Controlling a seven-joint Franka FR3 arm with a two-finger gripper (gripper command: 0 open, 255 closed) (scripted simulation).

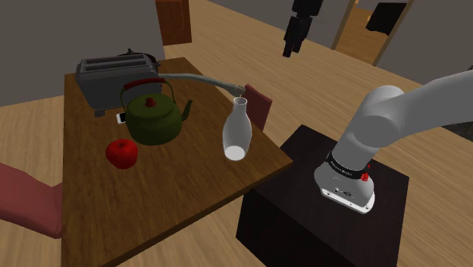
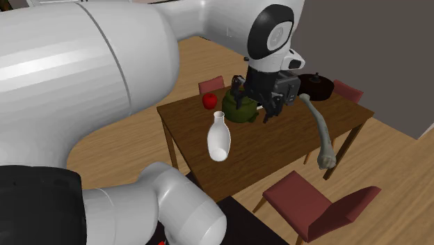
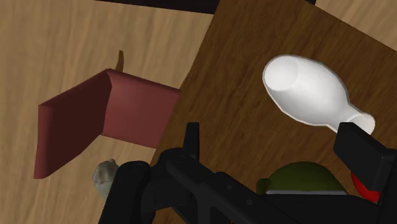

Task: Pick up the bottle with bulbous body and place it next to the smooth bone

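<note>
Shoulder view: a white glossy bottle (image 1: 236,135), bulbous below a narrow neck, is seen upright on the wood-grain table (image 1: 174,201). It stands close to the table's edge, at 4 o'clock from the green kettle (image 1: 155,115). Bare tabletop is left at the bottle's 7 o'clock.

Second exterior view: the gripper (image 2: 257,104) is held above the kettle, at 1 o'clock from the bottle. A smooth grey bone (image 2: 321,132) is noted overhanging the table's edge.

Wrist view: the fingers (image 3: 356,149) are recorded apart, with nothing clasped. A dark red chair (image 3: 108,121) is noted beside the table's edge.
</note>
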